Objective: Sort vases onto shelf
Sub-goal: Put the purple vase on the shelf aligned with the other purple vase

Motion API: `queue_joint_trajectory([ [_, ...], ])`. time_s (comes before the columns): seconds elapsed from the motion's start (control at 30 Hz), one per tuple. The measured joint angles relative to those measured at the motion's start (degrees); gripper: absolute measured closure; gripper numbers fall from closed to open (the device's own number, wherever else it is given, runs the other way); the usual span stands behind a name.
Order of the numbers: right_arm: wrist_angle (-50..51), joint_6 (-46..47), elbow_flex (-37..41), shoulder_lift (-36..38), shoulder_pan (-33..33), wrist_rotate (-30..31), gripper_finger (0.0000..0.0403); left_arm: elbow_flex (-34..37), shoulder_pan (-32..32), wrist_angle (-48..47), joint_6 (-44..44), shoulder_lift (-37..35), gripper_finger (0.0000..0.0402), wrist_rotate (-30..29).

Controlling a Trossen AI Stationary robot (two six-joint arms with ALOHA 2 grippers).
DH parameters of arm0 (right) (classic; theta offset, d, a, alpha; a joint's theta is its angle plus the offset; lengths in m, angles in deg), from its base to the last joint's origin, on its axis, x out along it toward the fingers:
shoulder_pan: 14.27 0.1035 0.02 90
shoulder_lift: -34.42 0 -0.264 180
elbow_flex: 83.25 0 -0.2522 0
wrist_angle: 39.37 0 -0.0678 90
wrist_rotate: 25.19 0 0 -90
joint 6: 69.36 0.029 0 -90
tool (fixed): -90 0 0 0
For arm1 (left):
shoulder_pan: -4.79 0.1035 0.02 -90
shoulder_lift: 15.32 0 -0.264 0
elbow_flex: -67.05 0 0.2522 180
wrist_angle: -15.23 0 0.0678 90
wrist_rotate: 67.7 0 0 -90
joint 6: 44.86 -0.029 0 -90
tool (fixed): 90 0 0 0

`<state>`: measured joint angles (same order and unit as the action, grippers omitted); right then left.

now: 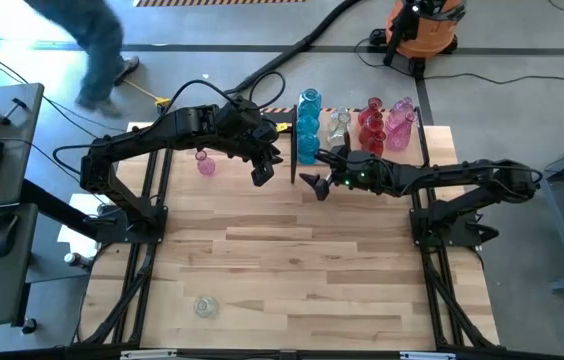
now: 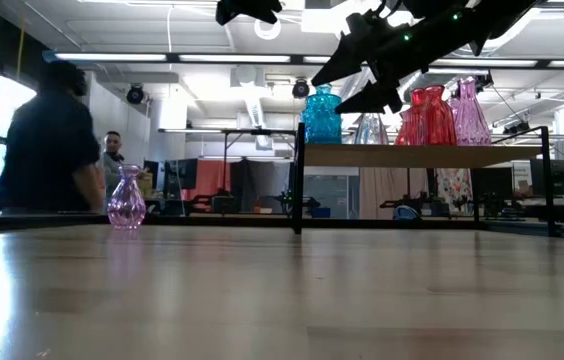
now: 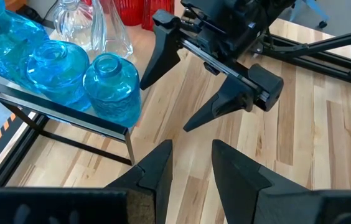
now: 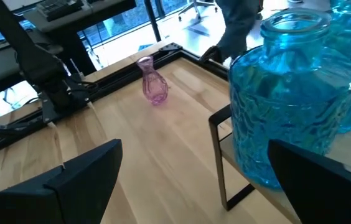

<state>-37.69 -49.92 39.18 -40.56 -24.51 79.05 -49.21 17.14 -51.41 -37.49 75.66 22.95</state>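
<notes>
We see the counter (image 1: pixel 292 270), a pale plank surface carrying every item. At its far edge stands the shelf (image 2: pixel 412 155), a light wooden board on thin black uprights. On the shelf we count four groups of vases in a row: blue vases (image 1: pixel 308 125) at the end nearer the left arm, clear vases (image 1: pixel 339 128) in the middle, then red vases (image 1: pixel 371 126) and pink vases (image 1: pixel 400 122) at the other end.

The right claw (image 1: pixel 319 182) hangs just in front of the shelf's blue end, fingers spread wide apart and holding nothing. The left claw (image 1: pixel 263 172) hangs close beside it, off the shelf's end, fingers slightly apart and likewise empty.

Two vases remain off the shelf. A lone pink vase (image 1: pixel 205 163) stands upright on the counter near the far edge, under the left arm. A clear vase (image 1: pixel 203 306) sits near the counter's front edge, well apart from the shelf.
</notes>
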Motion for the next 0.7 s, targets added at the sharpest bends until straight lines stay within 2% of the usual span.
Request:
queue_joint_trajectory([
  [0.47,0.0,0.0,0.0,0.0,0.0,1.0,0.0005,0.0,0.0,0.0,0.0,0.0,0.0298,0.0],
  [0.7,-0.4,0.1,0.0,0.8,0.7,-1.0,0.0005,0.0,0.0,0.0,0.0,0.0,0.0298,0.0],
])
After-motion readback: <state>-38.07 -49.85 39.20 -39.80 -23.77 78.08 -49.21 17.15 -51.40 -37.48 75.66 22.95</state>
